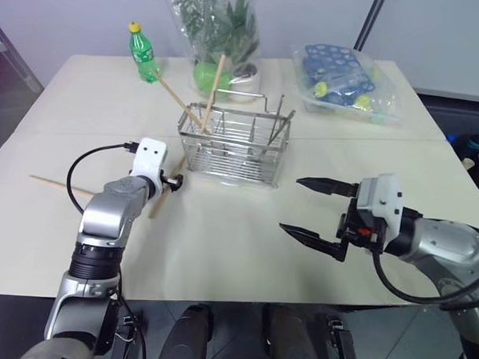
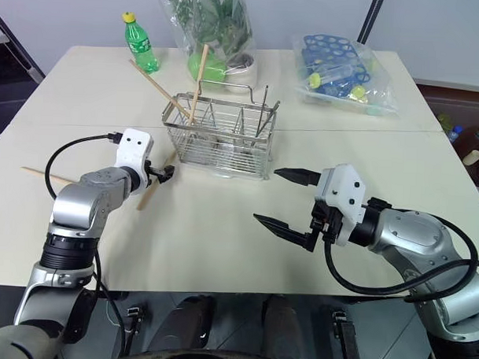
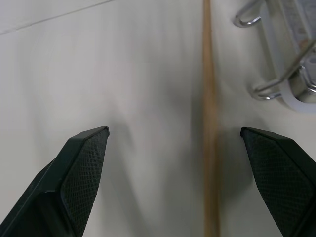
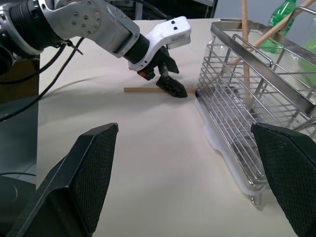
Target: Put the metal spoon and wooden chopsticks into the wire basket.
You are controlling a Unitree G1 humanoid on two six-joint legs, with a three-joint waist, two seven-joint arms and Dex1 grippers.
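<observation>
The wire basket (image 1: 232, 152) stands mid-table with two wooden chopsticks (image 1: 214, 84) leaning in its left end. Thin grey metal handles (image 1: 279, 118) stand in its right end; one looks like the metal spoon, its bowl hidden. Another chopstick (image 3: 210, 123) lies on the table beside the basket's left end. My left gripper (image 1: 175, 182) hovers open just over it, the stick lying between the fingers (image 3: 84, 163) nearer one side, untouched. A further chopstick (image 1: 58, 184) lies far left. My right gripper (image 1: 290, 204) hangs open and empty, right of centre, facing the basket (image 4: 247, 98).
A green bottle (image 1: 141, 54), a clear bag with a plant (image 1: 217, 33) and a bag of blue items (image 1: 341, 77) sit along the table's back. Bare tabletop (image 1: 221, 242) stretches between my arms to the front edge.
</observation>
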